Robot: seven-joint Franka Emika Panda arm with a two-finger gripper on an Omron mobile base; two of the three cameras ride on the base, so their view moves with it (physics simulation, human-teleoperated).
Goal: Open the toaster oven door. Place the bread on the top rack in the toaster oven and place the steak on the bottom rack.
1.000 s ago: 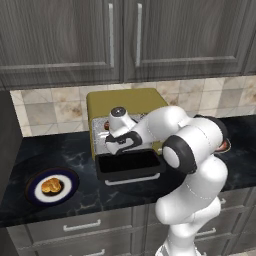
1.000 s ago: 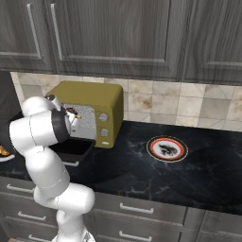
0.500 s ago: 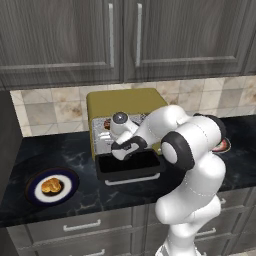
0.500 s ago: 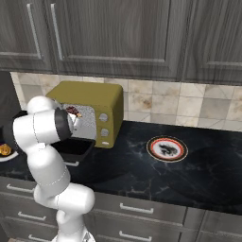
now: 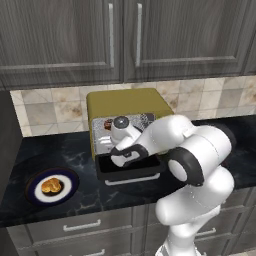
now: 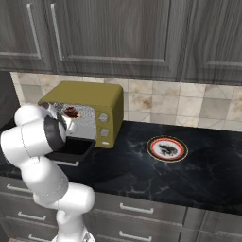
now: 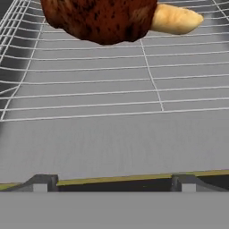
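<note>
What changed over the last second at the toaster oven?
Little has changed. The arm's elbow has sunk a bit lower, and the end effector has shifted only slightly at the oven mouth. It is open and empty. Nothing was gripped or released. The steak still lies on a wire rack, the toaster oven door stays down, and the bread remains on its plate.

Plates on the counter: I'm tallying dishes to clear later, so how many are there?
2. One plate with the bread sits left of the toaster oven; another plate, empty with a dark design, sits to its right.
</note>
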